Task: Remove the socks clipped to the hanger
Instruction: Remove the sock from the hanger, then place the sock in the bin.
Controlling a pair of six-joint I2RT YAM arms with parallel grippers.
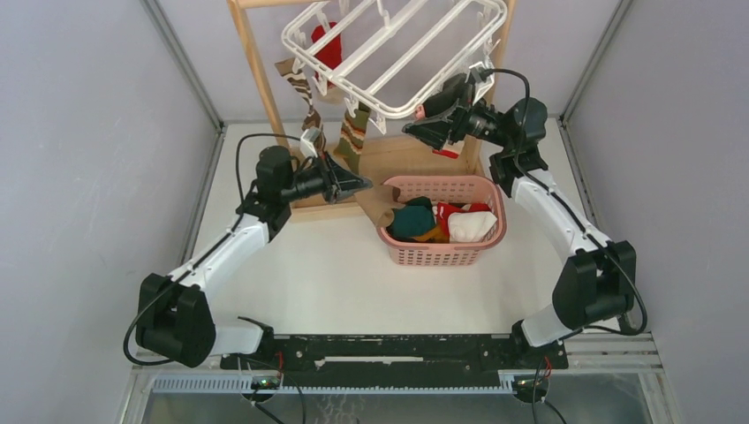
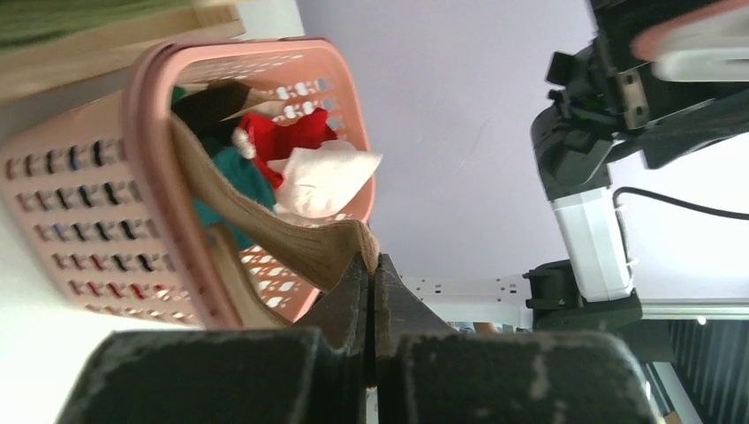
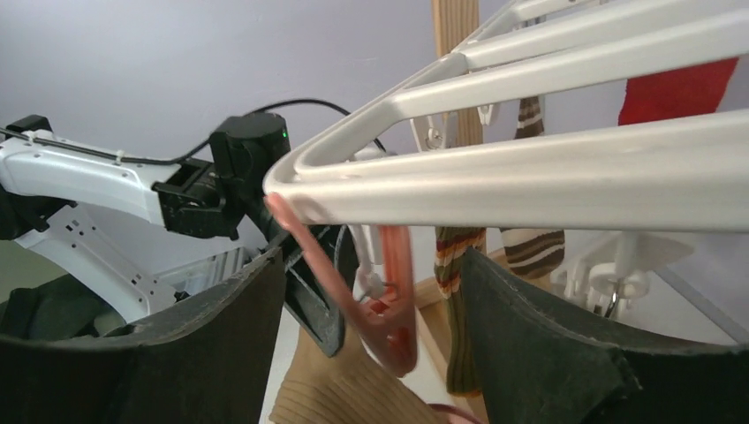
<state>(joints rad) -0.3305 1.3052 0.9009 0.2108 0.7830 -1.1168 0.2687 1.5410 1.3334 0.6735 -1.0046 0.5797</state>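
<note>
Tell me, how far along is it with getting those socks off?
Done: several socks lie in the pink basket. In hand: left gripper pinches a tan sock at the basket; right gripper, open, at the hanger. Left: red sock and striped socks hang clipped.

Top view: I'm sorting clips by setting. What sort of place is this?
Probably a robot test cell staged for laundry, not a home: plain grey panel walls, a left arm and right arm bolted at the table edge, a white hanger of socks near a pink basket.
</note>
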